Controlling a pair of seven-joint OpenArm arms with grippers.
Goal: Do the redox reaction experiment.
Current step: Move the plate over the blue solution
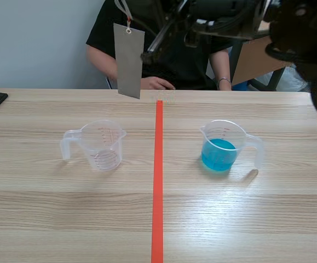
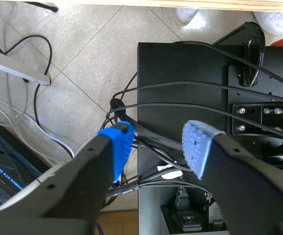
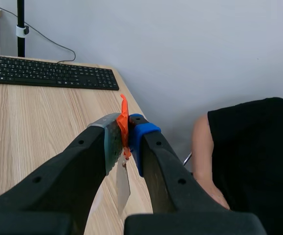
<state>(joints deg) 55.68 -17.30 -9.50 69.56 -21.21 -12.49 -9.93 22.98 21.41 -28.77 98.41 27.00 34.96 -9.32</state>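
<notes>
While right fingers [image 3: 148,139] pinch the half-hidden orange tie [image 3: 124,122] atop the grey strip [image 1: 130,61], left fingers [image 2: 116,147] gape.

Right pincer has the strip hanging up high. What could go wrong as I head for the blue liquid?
1. The flat grey metal strip hangs only by a thin orange tie pinched in the right pincer; it could swing or slip out.
2. A swinging strip might clip the rim of the clear plastic jug of blue liquid and spill it.
3. A person's hand lies just beyond the strip, possibly within its swing.
</notes>
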